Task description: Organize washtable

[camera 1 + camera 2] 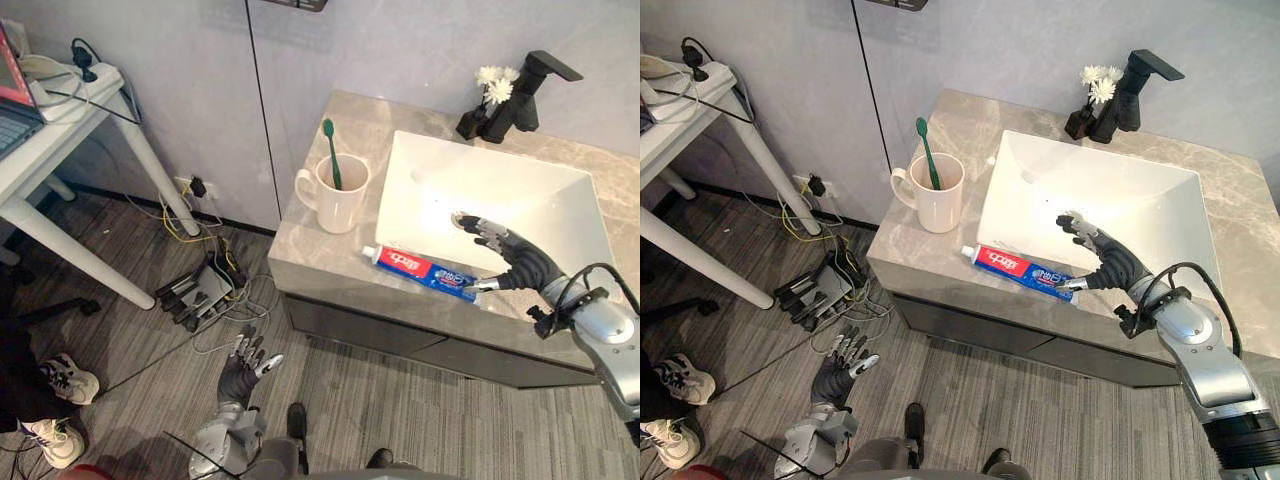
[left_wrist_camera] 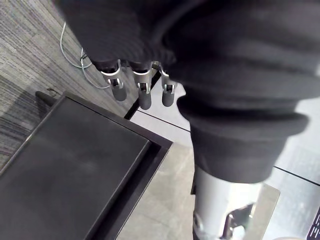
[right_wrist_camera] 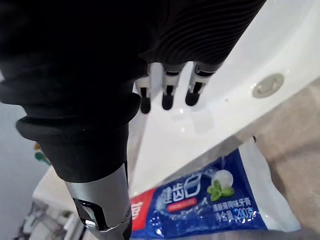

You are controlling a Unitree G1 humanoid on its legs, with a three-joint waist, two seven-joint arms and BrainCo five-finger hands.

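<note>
A red and blue toothpaste tube (image 1: 415, 268) lies on the marble counter (image 1: 310, 255), along the front rim of the white sink (image 1: 520, 190). My right hand (image 1: 520, 258) hovers open over the tube's blue end, its fingers spread above the basin and its thumb close to the tube's tail. In the right wrist view the toothpaste tube (image 3: 200, 200) lies just beneath the straight fingers (image 3: 167, 97). A cream mug (image 1: 338, 200) with a green toothbrush (image 1: 331, 152) stands left of the sink. My left hand (image 1: 243, 372) hangs open low over the floor.
A black faucet (image 1: 530, 95) and a small vase of white flowers (image 1: 495, 88) stand behind the sink. A white desk (image 1: 45, 150) is at the left, power strips and cables (image 1: 195, 290) lie on the floor, and a person's shoes (image 1: 60, 385) are at the lower left.
</note>
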